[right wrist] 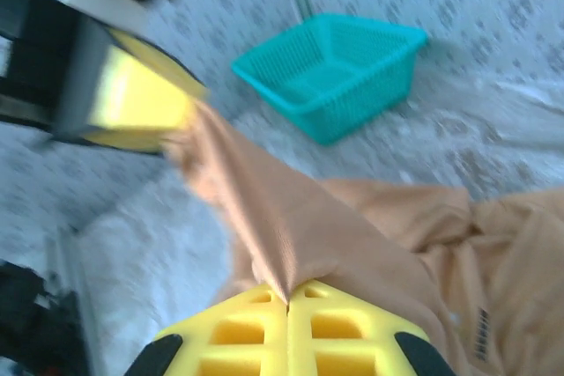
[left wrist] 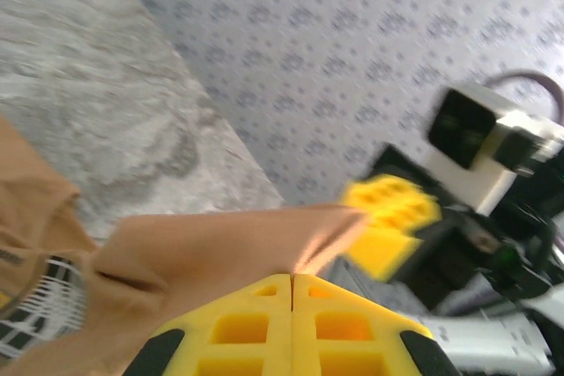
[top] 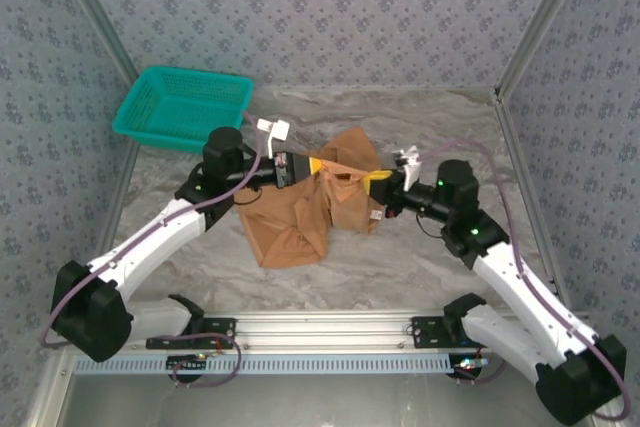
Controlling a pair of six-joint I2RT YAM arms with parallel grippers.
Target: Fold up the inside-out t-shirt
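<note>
The orange-tan soft cloth t-shirt point(top: 300, 222) is lying crumpled in the middle of the grey marbled table point(top: 200, 257). Most of it is bunched in a heap, while one stretch of cloth is being held up off the surface between the two arms. The left gripper point(top: 318, 165) is pinching that stretch at its left end, its yellow fingers point(left wrist: 264, 323) pressed together on the fabric. The right gripper point(top: 376, 183) is clamping the other end, its yellow fingers point(right wrist: 335, 323) closed with a fold of cloth coming out between them. A teal plastic mesh basket point(top: 185, 107) is sitting at the table's far-left corner, apart from the shirt.
</note>
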